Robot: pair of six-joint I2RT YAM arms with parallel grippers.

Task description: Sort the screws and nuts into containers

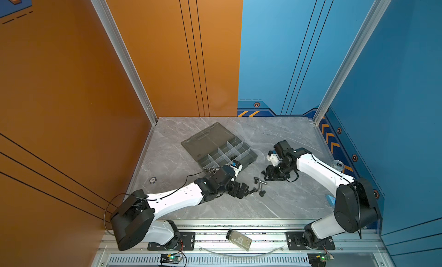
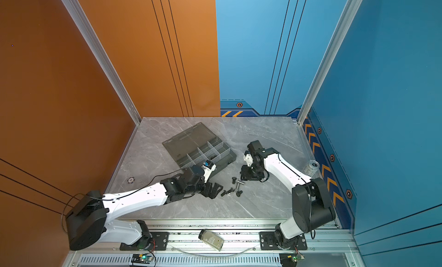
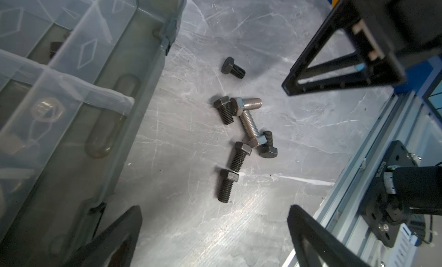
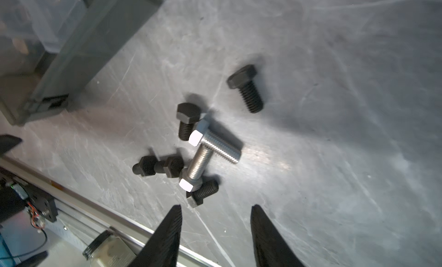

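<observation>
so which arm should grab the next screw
Left, probably: the left gripper is wide open by the screws, with the box right alongside. The right gripper is near too, but narrower.

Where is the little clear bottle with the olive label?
In both top views the clear olive-labelled bottle lies on the aluminium front rail, between the two arm bases.

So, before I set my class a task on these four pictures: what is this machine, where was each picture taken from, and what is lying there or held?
The left arm and right arm are robots at a grey table. Each ends in a two-fingered gripper. Two pictures look down from above and are almost alike. The other two come from cameras on the arms' wrists, looking past the fingers. On the table lie an open box with cells and, beside it, seven loose screws: five black, two silver. The left gripper and right gripper are both open and hold nothing.
</observation>
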